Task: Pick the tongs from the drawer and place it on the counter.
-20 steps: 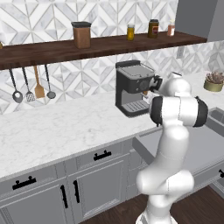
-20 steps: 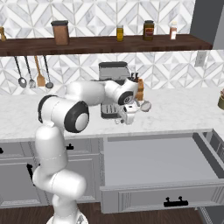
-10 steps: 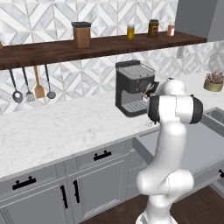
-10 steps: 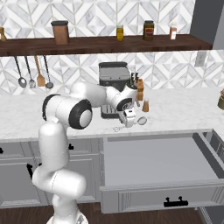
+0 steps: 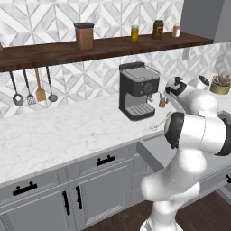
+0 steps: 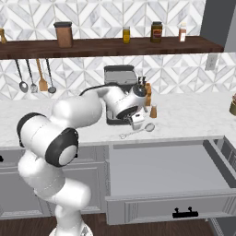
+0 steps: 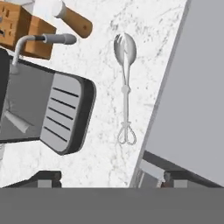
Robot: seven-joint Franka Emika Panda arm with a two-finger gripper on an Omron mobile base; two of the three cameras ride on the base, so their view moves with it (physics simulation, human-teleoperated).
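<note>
While the tongs (image 7: pixel 126 89) are lying flat near the counter's (image 6: pixel 193 115) front edge, just beside the open drawer (image 6: pixel 161 173), the gripper (image 6: pixel 137 121) is hovering above, jaws spread and empty; a careless retreat risks knocking them off.

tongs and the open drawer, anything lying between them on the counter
Nothing. In the hand view the tongs lie flat on the counter, and only bare white marble separates them from the drawer. The right base view shows the same.

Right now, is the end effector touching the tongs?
Apart. In the hand view the tongs lie flat on the counter, with bare marble between them and the fingertips of the end effector.
</note>
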